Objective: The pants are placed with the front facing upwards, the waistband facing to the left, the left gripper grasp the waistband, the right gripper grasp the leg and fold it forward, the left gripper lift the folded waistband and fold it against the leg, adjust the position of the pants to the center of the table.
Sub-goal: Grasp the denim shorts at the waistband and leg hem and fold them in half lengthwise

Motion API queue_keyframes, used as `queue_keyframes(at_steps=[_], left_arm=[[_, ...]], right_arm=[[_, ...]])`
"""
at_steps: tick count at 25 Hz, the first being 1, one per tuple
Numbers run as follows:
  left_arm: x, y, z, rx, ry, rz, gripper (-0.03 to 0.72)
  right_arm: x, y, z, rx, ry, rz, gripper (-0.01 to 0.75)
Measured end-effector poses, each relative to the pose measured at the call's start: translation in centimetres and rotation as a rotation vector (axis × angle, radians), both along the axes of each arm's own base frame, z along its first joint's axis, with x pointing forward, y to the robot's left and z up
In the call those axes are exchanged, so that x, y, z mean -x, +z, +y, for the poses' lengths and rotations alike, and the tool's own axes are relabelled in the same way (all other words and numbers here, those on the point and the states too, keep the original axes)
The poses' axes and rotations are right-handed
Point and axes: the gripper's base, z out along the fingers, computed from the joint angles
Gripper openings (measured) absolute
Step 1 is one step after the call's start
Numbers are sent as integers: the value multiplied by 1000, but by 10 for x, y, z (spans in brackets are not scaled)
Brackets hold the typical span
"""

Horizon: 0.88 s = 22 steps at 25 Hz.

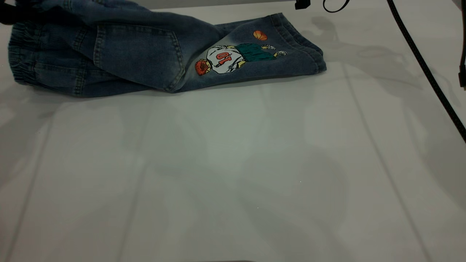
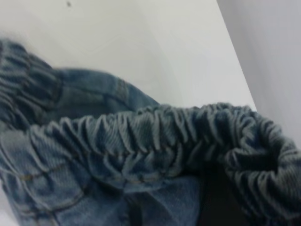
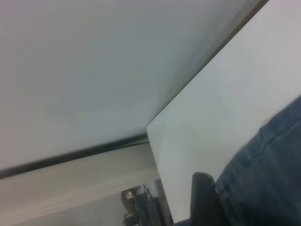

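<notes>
Bare white table [image 1: 233, 174] fills the lower two thirds of the exterior view, crossed only by faint seams and soft shadows. Across the upper left of that frame lie the pants [image 1: 153, 54], folded lengthwise so the back pocket [image 1: 140, 54] faces up, with a cartoon print [image 1: 236, 56] of a basketball player on the leg that points to the right. That leg's stitched hem [image 1: 298, 40] ends just right of centre at the top. At the far left edge sits the gathered waistband [image 1: 22, 62], part of it raised toward the upper left corner, where a dark shape that may be the left gripper is mostly cut off; whether its fingers are closed cannot be told. From the left wrist view, the ruched waistband [image 2: 155, 136] arches close across the frame. From the right wrist view, one black finger [image 3: 203, 200] of the right gripper rests beside denim at the lower right; its opening cannot be told. Black cables [image 1: 426, 69] hang at the upper right.
</notes>
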Motion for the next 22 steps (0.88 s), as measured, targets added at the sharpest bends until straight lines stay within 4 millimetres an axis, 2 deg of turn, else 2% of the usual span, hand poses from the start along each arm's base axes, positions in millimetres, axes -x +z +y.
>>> queue_keyframes(at_steps=[7, 15, 22], left_arm=[[0, 0, 0, -35, -36, -1, 375], [-1, -16, 2, 16, 42, 48, 471], [0, -19, 5, 16, 89, 62, 480]], right_arm=[[2, 2, -3, -27, 33, -8, 362], [3, 4, -4, -43, 67, -16, 362], [7, 6, -2, -63, 114, -25, 362]])
